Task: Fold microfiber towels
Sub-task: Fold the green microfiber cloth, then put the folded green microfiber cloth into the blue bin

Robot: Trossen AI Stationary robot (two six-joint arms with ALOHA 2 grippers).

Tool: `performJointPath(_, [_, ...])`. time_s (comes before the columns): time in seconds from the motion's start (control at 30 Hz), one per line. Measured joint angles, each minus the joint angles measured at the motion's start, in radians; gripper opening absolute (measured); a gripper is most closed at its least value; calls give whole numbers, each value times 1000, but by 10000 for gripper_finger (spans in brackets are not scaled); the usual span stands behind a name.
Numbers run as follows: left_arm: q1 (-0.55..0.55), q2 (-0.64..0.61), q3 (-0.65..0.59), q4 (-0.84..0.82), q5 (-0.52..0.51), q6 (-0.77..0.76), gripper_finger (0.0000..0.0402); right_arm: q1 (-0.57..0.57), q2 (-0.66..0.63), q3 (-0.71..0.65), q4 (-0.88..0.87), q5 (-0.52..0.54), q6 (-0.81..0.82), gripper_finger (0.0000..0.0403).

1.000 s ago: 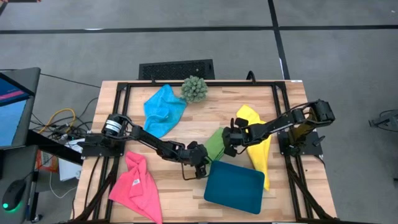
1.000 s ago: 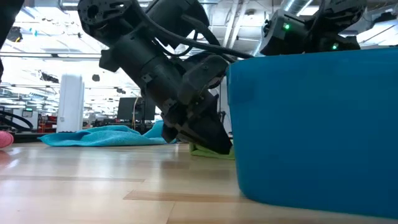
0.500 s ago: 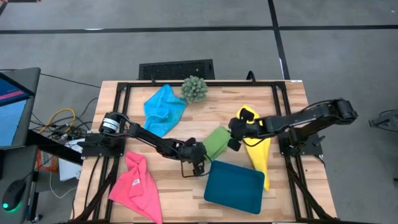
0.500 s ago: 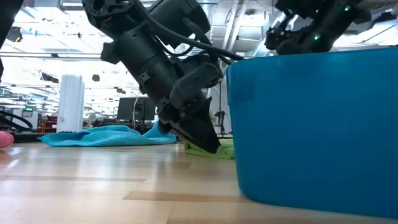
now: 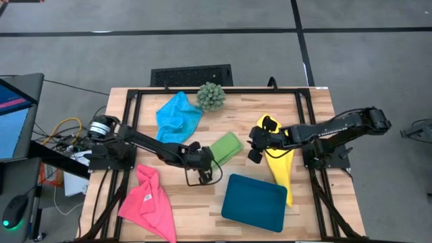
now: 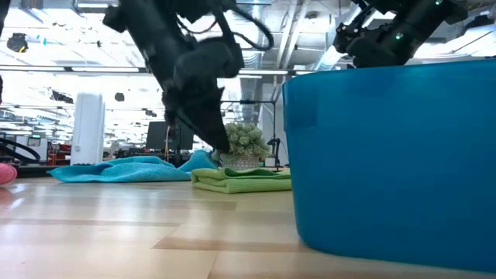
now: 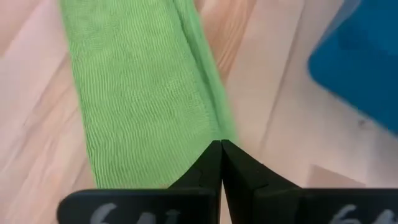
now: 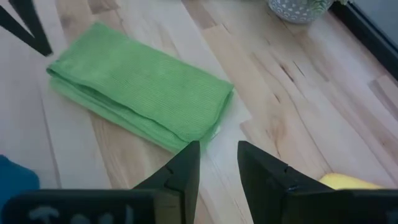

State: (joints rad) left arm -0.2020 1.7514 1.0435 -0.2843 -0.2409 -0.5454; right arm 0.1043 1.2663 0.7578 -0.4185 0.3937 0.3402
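Note:
The lime green towel (image 5: 225, 146) lies folded flat on the table's middle, and also shows in the low view (image 6: 242, 179). My left gripper (image 5: 210, 160) is shut and empty. It hangs above the towel's near left corner (image 7: 211, 127) and stands clear of the cloth in the low view (image 6: 221, 146). My right gripper (image 5: 251, 146) is open and empty, raised by the towel's right end (image 8: 217, 93). The sky blue towel (image 5: 177, 118) lies far left, the hot pink towel (image 5: 150, 202) near left. The yellow towel (image 5: 280, 169) lies at the right, partly under my right arm.
A dark teal tray (image 5: 255, 202) stands near the front, right of centre, and fills the low view's right half (image 6: 391, 155). A spiky green ball plant (image 5: 211, 97) stands at the far edge. Bare wood lies between the pink towel and the tray.
My left gripper has risen off the green towel and drawn back toward the table's left edge. My right gripper has lifted. The green towel now lies uncovered and folded, a little farther left and toward the far edge than before.

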Motion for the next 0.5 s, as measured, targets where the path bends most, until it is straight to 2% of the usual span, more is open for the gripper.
performJointPath(0.1, [-4,-43,0,-48,0,-41,0,0,0,0,1,0,0,133])
performJointPath(0.2, [-14,-73,2,-80,2,-1,7,0,0,0,0,-2,0,134])
performJointPath(0.33, [-48,-75,2,-81,12,241,43,7,0,0,-8,-3,-1,134])
performJointPath(0.5, [-101,-58,2,-72,-9,456,124,31,0,0,-37,-4,3,134])
